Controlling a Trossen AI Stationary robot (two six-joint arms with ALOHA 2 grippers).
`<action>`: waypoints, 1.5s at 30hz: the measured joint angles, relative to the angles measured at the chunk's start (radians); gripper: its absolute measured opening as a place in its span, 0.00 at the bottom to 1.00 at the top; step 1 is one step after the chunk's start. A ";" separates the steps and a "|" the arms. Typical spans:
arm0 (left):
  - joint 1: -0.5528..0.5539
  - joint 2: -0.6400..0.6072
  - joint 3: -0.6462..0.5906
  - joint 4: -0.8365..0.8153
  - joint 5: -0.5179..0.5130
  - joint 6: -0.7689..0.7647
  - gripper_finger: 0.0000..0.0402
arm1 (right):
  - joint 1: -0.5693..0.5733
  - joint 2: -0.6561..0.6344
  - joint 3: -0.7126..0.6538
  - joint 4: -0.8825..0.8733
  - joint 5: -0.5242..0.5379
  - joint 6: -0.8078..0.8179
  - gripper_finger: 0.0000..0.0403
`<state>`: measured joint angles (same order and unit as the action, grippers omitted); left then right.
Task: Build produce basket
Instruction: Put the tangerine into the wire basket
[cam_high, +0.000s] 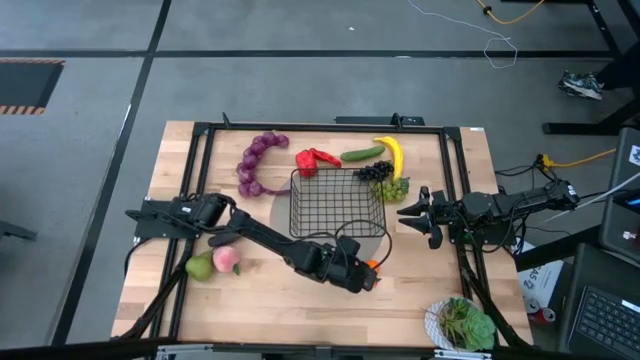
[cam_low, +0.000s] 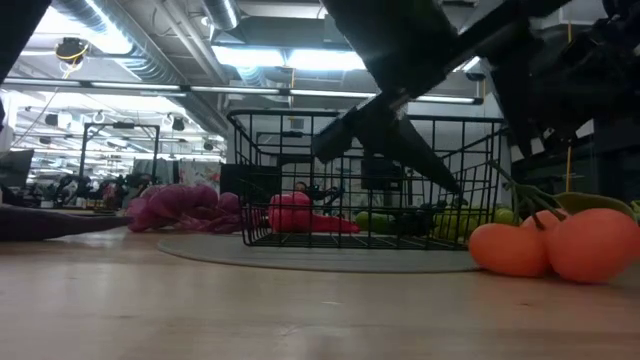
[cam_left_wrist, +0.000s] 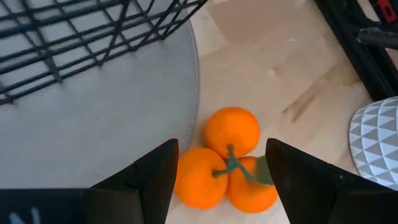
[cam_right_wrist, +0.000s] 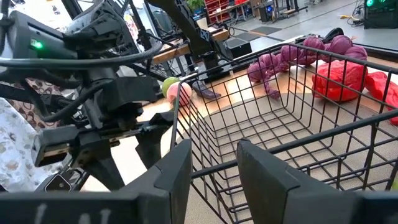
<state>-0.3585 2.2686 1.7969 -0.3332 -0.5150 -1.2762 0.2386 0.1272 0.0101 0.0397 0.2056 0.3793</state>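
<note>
While spread left end effector (cam_left_wrist: 221, 171) straddling 3 oranges (cam_left_wrist: 231, 158), right end effector (cam_right_wrist: 214, 165) half-parted beside 1 basket (cam_high: 337, 202)

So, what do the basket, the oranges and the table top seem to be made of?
The basket looks like thin metal wire with a black coating: a see-through grid of straight rods. The oranges seem to be moulded plastic or foam with a matte finish: three uniformly orange balls joined by one green stem. The table top appears to be light unpainted wood: pale planks with visible grain.
</note>
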 joint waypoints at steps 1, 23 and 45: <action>0.001 0.002 0.000 0.000 0.006 0.000 0.59 | 0.000 0.000 0.000 0.000 0.000 -0.005 0.32; -0.005 0.019 0.000 0.046 -0.006 0.060 0.31 | 0.000 0.001 0.000 -0.001 -0.016 -0.025 0.32; -0.034 0.017 0.000 0.312 -0.027 0.325 0.01 | 0.000 0.002 0.000 -0.001 -0.017 -0.025 0.32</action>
<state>-0.3923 2.2858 1.7966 -0.0216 -0.5419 -0.9510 0.2389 0.1291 0.0101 0.0383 0.1890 0.3538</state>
